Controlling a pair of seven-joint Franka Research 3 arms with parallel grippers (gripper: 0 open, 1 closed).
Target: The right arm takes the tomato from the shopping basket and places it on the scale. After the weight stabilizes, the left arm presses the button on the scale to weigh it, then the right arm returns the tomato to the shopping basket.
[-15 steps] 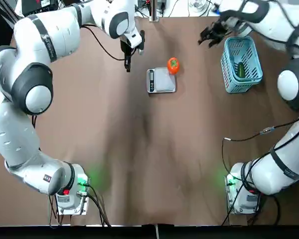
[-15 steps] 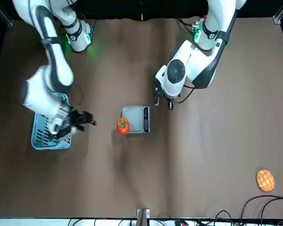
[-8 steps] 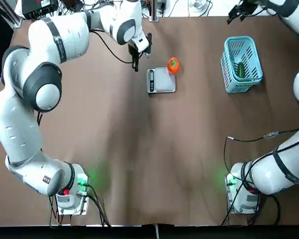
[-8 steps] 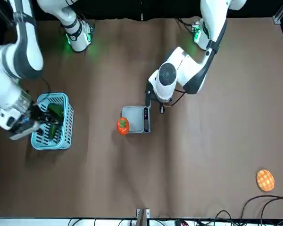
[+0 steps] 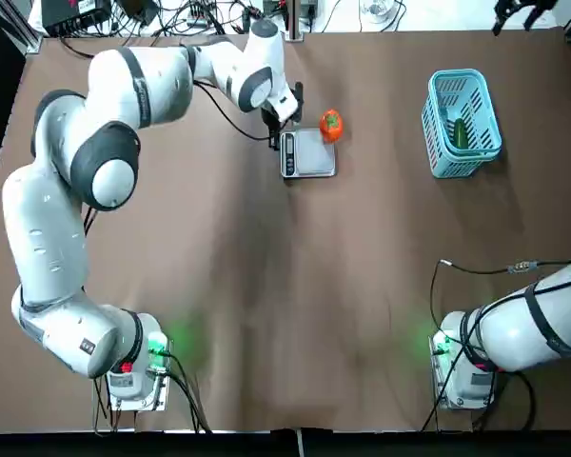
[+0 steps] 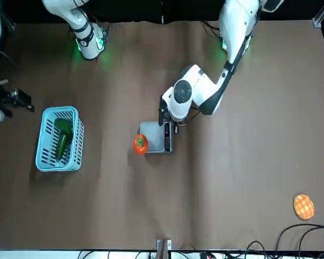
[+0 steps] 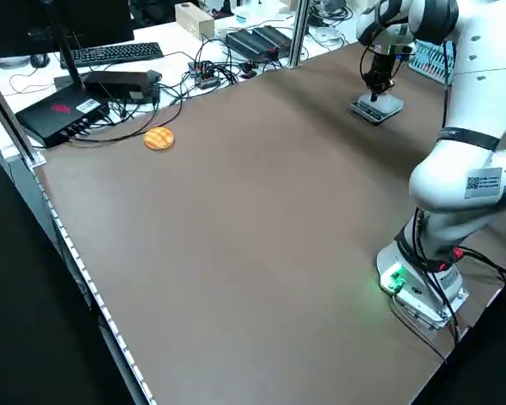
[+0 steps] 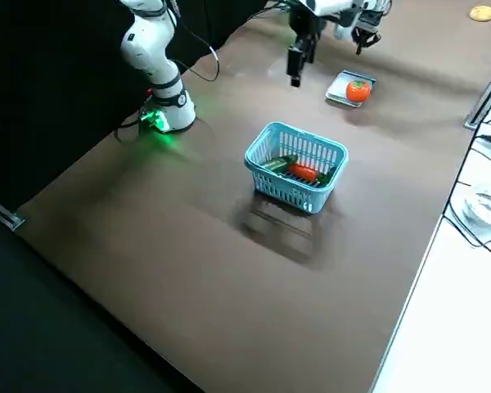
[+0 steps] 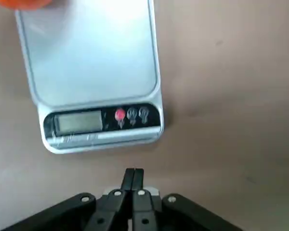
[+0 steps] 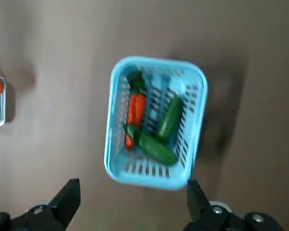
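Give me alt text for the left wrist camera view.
The left gripper, fingers shut, points at the scale from just off its display edge, not touching it. The strip shows a blank display and three small buttons, one red. An orange sliver of the tomato sits at the plate's far corner.

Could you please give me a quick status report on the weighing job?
Left gripper shut, poised by the scale button strip. Right gripper open, high above the shopping basket. Tomato on scale's far corner. Nothing in the way.

No legible text, not even on the scale (image 9: 94, 77) display.
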